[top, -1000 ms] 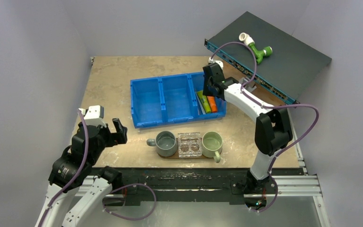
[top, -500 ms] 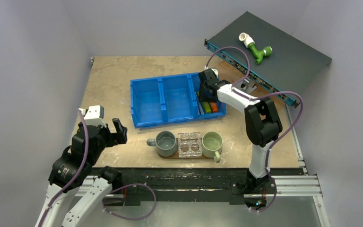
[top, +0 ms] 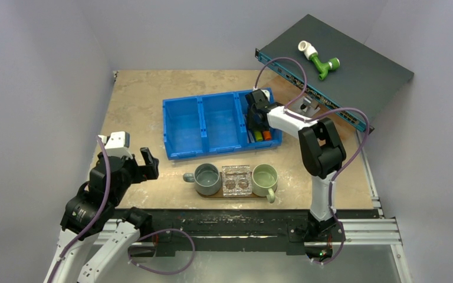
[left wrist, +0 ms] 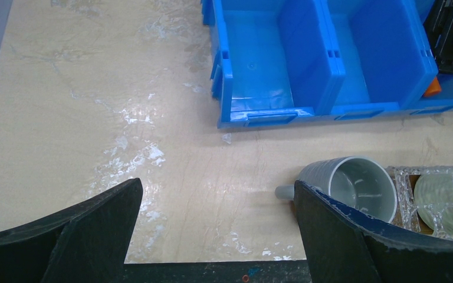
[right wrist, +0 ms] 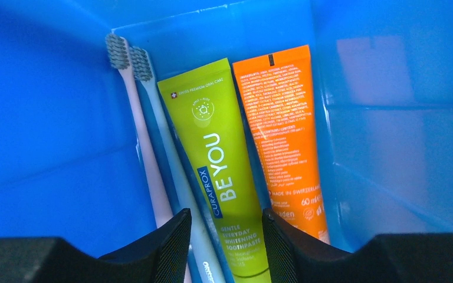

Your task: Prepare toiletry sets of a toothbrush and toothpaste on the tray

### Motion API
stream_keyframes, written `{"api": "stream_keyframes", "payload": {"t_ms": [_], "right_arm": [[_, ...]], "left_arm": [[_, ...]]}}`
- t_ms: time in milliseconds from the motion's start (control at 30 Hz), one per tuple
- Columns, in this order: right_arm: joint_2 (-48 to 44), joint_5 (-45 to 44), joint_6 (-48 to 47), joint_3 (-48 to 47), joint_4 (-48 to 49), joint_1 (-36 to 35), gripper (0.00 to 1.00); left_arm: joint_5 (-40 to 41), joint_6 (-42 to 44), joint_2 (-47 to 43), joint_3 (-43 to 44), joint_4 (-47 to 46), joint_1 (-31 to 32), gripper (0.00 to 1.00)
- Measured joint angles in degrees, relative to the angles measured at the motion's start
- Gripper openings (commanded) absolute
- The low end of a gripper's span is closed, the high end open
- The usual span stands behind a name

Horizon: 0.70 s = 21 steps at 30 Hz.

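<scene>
The left gripper (left wrist: 215, 197) is hovering spread wide over the table (left wrist: 65, 118), beside the grey mug (left wrist: 357, 186) on the tray (top: 242, 197). Farther back, the right gripper (right wrist: 225, 227) is reaching into the blue bin's (top: 222, 150) right compartment, its fingers spread astride the green toothpaste tube (right wrist: 218, 171), which is lying between two toothbrushes (right wrist: 153, 159) and the orange toothpaste tube (right wrist: 283, 135).

One blue three-compartment plastic bin (top: 212, 150) stands on the tabletop (top: 141, 100). Its right-end compartment holds two slim plastic toothbrushes, one pinkish toothbrush (right wrist: 144, 147) and one pale blue toothbrush (right wrist: 171, 165), and two toothpaste tubes, one green tube (right wrist: 221, 177) and one orange tube (right wrist: 283, 135). In front of the bin are two mugs, one grey mug (top: 206, 178) and one pale green mug (top: 264, 178), one clear glass dish (top: 237, 180) and one dark brown wooden tray (top: 236, 196). Behind the bin are one green-and-white pipe fitting (top: 319, 61) and one flat dark box (top: 354, 82).
</scene>
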State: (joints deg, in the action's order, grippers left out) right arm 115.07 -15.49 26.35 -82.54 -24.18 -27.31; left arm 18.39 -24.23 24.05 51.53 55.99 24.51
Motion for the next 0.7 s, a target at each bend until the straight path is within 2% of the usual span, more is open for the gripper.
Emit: {"api": "stream_keyframes", "payload": {"t_ms": [67,133,267,700], "right_arm": [[0.7,0.0,0.0,0.0,0.1,0.0,0.43],[1.2,0.0,0.0,0.0,0.3,0.0,0.33],[1.4,0.0,-0.3,0.0,0.4,0.0,0.01],[-1.7,-0.3,-0.6,0.7,-0.6,0.0,0.0]], "left_arm": [[0.0,0.0,0.0,0.0,0.0,0.0,1.0],[0.0,0.0,0.0,0.0,0.0,0.0,1.0],[0.0,0.0,0.0,0.0,0.0,0.0,1.0],[0.0,0.0,0.0,0.0,0.0,0.0,1.0]]}}
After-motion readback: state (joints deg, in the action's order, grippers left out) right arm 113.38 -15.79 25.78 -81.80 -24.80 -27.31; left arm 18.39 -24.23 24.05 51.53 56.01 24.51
